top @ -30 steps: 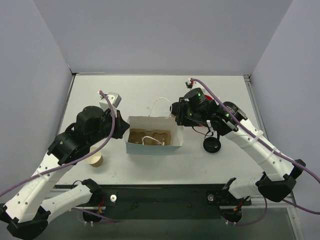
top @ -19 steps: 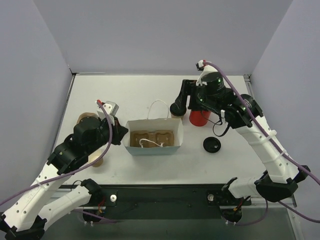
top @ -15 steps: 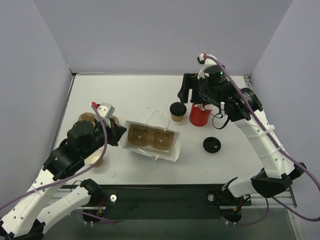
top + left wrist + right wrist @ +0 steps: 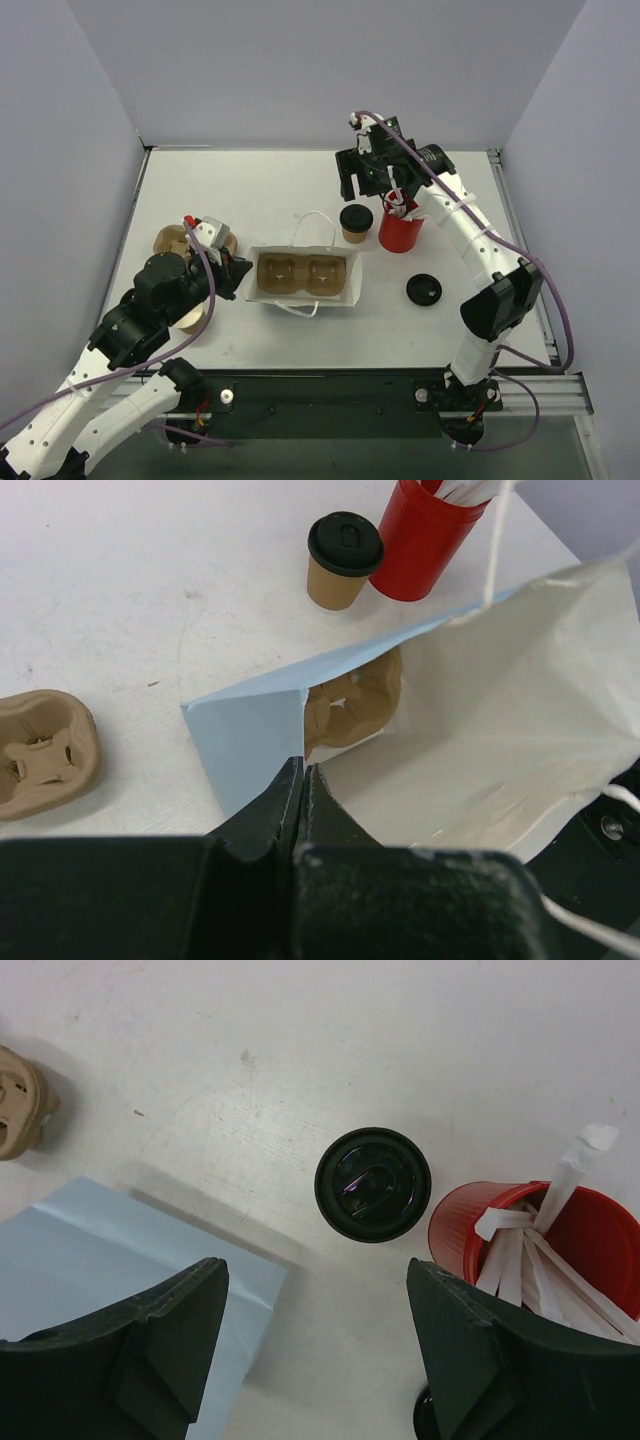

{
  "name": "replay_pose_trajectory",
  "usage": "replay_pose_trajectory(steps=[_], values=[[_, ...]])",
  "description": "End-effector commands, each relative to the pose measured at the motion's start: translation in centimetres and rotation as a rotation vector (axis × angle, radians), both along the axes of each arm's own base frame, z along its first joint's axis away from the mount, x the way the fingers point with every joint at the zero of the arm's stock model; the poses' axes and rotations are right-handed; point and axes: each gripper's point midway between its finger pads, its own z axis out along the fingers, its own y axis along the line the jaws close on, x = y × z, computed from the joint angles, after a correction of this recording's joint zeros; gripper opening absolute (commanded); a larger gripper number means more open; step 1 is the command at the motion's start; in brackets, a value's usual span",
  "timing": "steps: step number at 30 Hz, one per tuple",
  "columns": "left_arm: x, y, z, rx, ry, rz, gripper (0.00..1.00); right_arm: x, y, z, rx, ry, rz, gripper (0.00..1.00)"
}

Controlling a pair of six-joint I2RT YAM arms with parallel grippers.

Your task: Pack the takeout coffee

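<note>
Well, nothing is packed yet: the coffee [image 4: 356, 221] stands upright on the desk [image 4: 250, 190], lid on, just beyond the far right corner of the bag [image 4: 245, 745] and outside it. The bag looks ready, mouth up with a carrier [image 4: 303, 272] seated inside, both wells apparently bare. The left end effector [image 4: 302, 775] is pressed together on the bag's left rim, pinching the paper and holding the mouth agape. The right end effector [image 4: 315, 1285] hangs above the coffee with fingers spread wide, gripping nothing. So by the look of it, the grasp, the lift and the drop into a well are all left to do.

Now the views. The top camera shows the carrier's wells and a loose lid [image 4: 423, 289] right of the bag. The right wrist camera looks straight down on the coffee's lid, framed between its own fingers, with the red cup [image 4: 540, 1250] right beside it; whether they touch is unclear. Only the left wrist camera shows the pinch on the paper itself.
</note>
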Motion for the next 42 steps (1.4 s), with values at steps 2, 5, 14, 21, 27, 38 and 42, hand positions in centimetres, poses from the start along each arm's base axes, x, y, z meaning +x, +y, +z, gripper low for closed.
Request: replay_pose_trajectory(steps=[2, 5, 14, 21, 27, 38, 42], values=[[-0.6, -0.5, 2.1, -0.040, -0.044, -0.043, 0.00, 1.0, 1.3, -0.6, -0.023, -0.003, 0.085, 0.74], [-0.9, -0.2, 2.1, -0.033, -0.047, -0.045, 0.00, 2.3, 1.6, -2.0, -0.076, 0.001, 0.112, 0.74], [-2.2, 0.4, 1.9, -0.049, -0.047, -0.058, 0.00, 4.3, 0.8, -7.0, -0.239, 0.076, 0.161, 0.80], [-2.1, 1.2, 1.0, -0.034, -0.006, -0.008, 0.00, 4.5, -0.5, -9.4, -0.282, 0.136, 0.157, 0.81], [-2.2, 1.6, 0.7, -0.013, -0.004, -0.005, 0.00, 3.8, -1.2, -11.6, -0.324, 0.196, 0.179, 0.81], [-2.9, 2.1, -0.1, 0.011, 0.002, -0.012, 0.00, 2.6, -0.8, -13.4, -0.297, 0.270, 0.209, 0.81], [-2.9, 2.3, 0.3, 0.020, -0.006, -0.010, 0.00, 2.6, -0.7, -13.8, -0.296, 0.284, 0.207, 0.81]])
